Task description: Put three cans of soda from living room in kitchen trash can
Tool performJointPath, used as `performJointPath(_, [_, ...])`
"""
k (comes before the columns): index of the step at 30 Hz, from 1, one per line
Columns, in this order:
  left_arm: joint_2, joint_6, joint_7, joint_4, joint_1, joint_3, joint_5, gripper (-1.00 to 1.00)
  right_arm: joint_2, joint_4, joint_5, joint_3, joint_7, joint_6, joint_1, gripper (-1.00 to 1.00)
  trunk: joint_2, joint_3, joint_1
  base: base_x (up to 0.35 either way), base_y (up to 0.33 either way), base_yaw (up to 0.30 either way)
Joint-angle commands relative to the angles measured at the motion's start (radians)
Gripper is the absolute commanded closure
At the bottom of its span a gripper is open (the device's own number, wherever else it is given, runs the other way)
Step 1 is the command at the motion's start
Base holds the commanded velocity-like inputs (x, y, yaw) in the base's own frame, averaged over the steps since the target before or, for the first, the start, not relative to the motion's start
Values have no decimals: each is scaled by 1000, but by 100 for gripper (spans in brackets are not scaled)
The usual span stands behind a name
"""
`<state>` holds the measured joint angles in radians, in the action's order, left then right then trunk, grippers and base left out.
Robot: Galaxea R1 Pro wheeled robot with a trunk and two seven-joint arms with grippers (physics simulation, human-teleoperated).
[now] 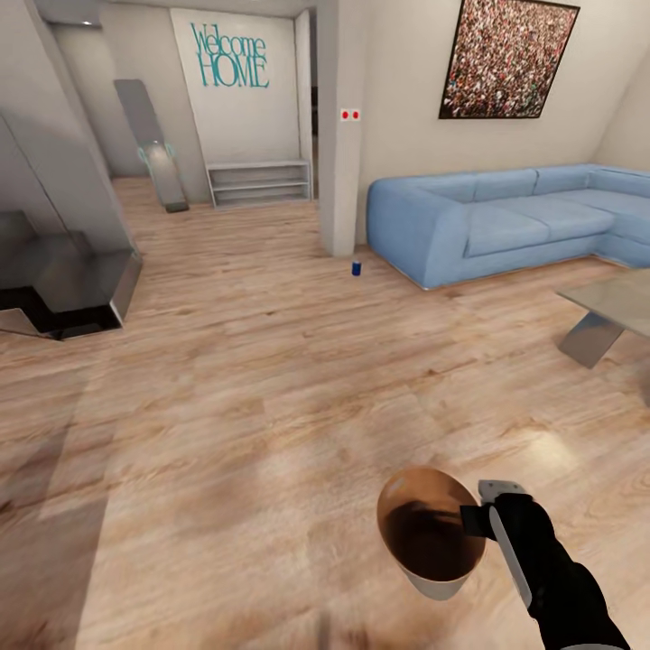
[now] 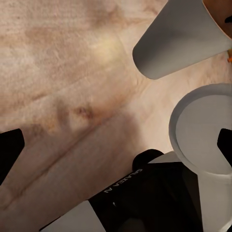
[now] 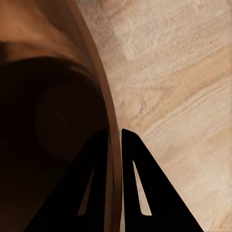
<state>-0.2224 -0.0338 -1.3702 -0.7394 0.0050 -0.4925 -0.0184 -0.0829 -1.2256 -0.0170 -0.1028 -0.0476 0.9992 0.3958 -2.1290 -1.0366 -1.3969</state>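
Note:
A dark blue can of soda (image 1: 356, 267) stands upright on the wood floor beside the white pillar, just off the sofa's left end. The tash can (image 1: 439, 587), grey outside with a copper rim, hangs tilted low in front of me. My right gripper (image 1: 471, 522) is shut on its rim. In the right wrist view the two black fingers (image 3: 137, 183) pinch the rim (image 3: 98, 67), one inside and one outside. The left wrist view shows the bin's grey wall (image 2: 179, 43) above the floor. My left gripper (image 2: 116, 145) is open with nothing in it.
A light-blue corner sofa (image 1: 506, 221) lines the right wall, and a low grey coffee table (image 1: 614, 311) stands at the right edge. The white pillar (image 1: 341, 135) is ahead, and a low shelf (image 1: 259, 182) stands at the back. Dark stairs (image 1: 63, 280) are at the left.

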Motion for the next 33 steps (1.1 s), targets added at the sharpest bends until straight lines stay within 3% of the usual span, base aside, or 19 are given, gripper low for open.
performJointPath(1, [0,0,0,0,0,0,0,-100,0,0,11,0,6,-1,0,100,0,0,0,322,155,0])
performJointPath(17, [0,0,0,0,1,0,0,-100,0,0,11,0,5,-1,0,100,0,0,0,324,111,0])
performJointPath(33, [0,0,0,0,1,0,0,-100,0,0,11,0,5,-1,0,100,0,0,0,341,9,0])
